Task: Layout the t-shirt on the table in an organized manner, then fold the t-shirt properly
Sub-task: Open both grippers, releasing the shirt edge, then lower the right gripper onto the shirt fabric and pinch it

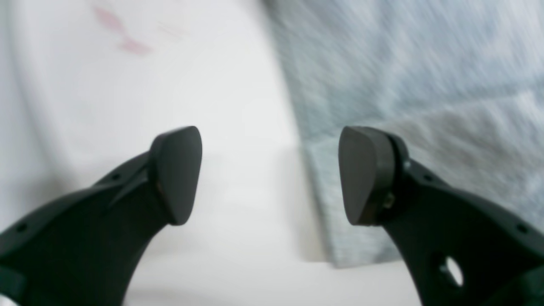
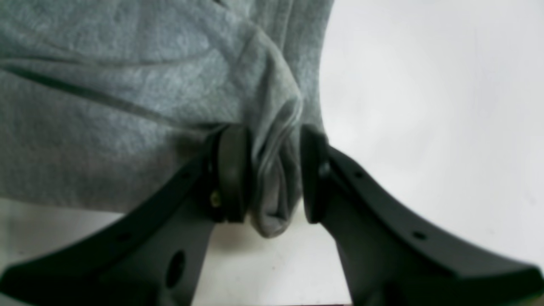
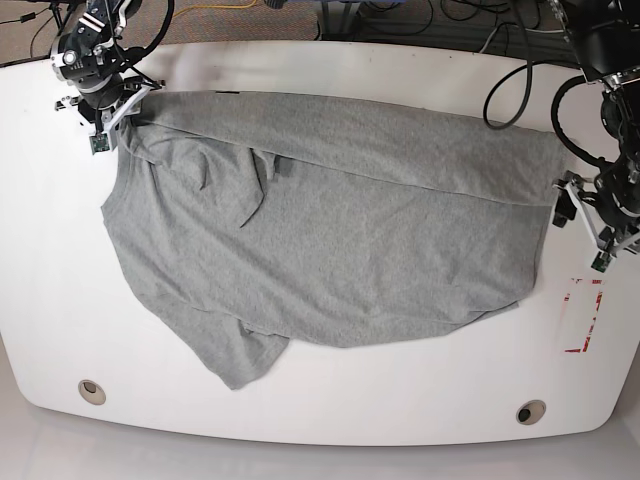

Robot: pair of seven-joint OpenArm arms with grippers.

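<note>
The grey t-shirt (image 3: pixel 330 230) lies spread across the white table (image 3: pixel 330 400), plain side up, with wrinkles near its left end. At the far-left corner of the shirt is my right gripper (image 3: pixel 103 118). In the right wrist view that gripper (image 2: pixel 272 174) is open a little, and a bunched fold of the t-shirt (image 2: pixel 272 191) sits loosely between its pads. My left gripper (image 3: pixel 585 222) is at the shirt's right edge. In the left wrist view that gripper (image 1: pixel 270 174) is wide open and holds nothing, with a corner of the t-shirt (image 1: pixel 352 238) just below its right finger.
A red-outlined mark (image 3: pixel 583 315) is on the table near the right edge, just below the left gripper. Two grommet holes (image 3: pixel 91 391) (image 3: pixel 531 411) sit near the front edge. Cables (image 3: pixel 520 70) run behind the table's back edge.
</note>
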